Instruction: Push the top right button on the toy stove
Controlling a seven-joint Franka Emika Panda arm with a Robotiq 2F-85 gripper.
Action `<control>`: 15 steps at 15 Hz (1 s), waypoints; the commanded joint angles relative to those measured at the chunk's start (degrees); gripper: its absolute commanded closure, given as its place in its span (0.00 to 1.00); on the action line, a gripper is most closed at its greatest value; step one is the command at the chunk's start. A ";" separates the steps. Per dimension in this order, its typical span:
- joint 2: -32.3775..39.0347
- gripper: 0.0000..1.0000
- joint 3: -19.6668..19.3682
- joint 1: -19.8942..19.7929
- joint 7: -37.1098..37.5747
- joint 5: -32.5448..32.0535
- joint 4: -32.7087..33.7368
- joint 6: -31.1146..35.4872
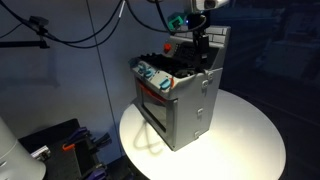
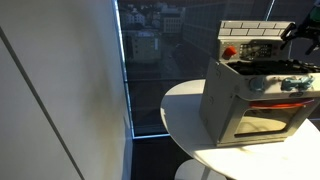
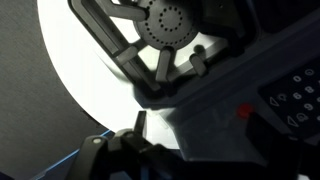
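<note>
The toy stove (image 1: 180, 100) is a silver-grey box on a round white table (image 1: 250, 135). It has black burners, teal knobs (image 1: 152, 73) and an orange-trimmed oven door (image 2: 268, 112). Its brick back wall (image 2: 250, 35) holds a dark control panel. My gripper (image 1: 203, 52) hangs over the rear of the stove top, close to the panel, and its fingers are open and empty. It shows at the frame edge in an exterior view (image 2: 300, 30). The wrist view shows a burner (image 3: 165, 22), a red button (image 3: 243, 112) and the panel (image 3: 295, 95).
Black cables (image 1: 70, 30) hang at the back. A dark box with an orange part (image 1: 55, 145) sits on the floor beside the table. A window and a white wall (image 2: 60, 90) stand to one side.
</note>
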 commanded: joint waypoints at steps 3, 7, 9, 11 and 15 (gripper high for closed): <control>2.62 0.00 -0.78 0.10 -2.12 1.73 3.97 -0.27; 2.91 0.00 -0.74 0.23 -2.30 1.88 4.28 -0.60; 2.49 0.00 -0.63 0.22 -2.94 2.16 3.78 -0.74; 2.29 0.00 -0.60 0.25 -3.22 2.43 3.59 -0.99; 1.92 0.00 -0.53 0.25 -3.51 3.16 3.36 -1.58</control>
